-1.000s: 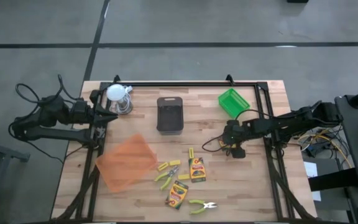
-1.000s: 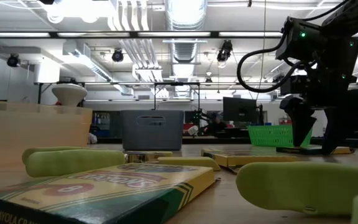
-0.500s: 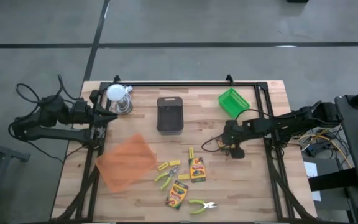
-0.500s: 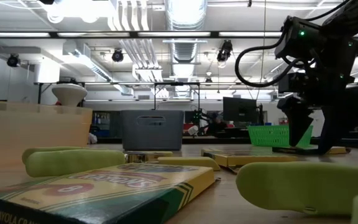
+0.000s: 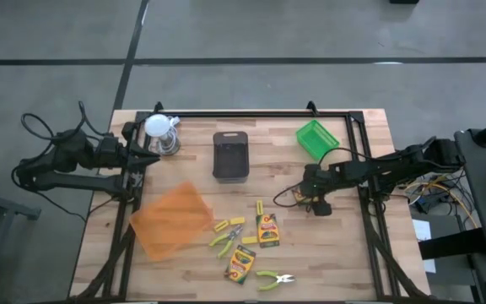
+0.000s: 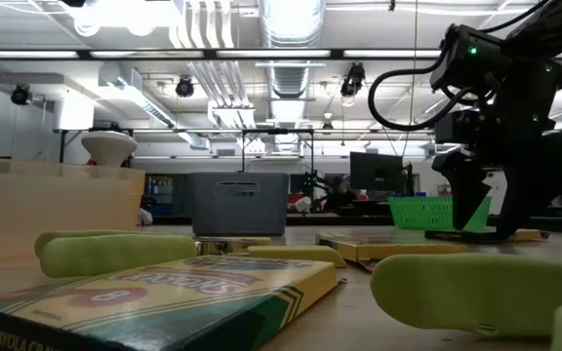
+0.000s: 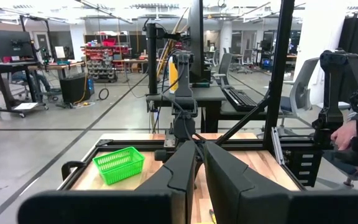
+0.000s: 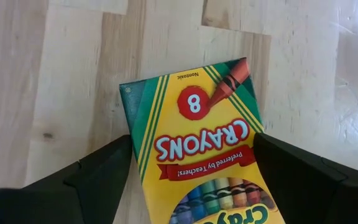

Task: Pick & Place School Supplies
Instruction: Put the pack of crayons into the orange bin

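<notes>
The dark left arm lies folded at the left edge of the high view, its left gripper (image 5: 146,160) pointing toward the frame's centre with both fingers (image 7: 185,165) pressed together. The dark right arm reaches in from the right edge, bent down at the wrist; its right gripper (image 5: 319,205) points at the tabletop right of centre, fingers (image 8: 98,171) spread wide apart.

Dark jointed arms (image 5: 369,171), looping black cables.
</notes>
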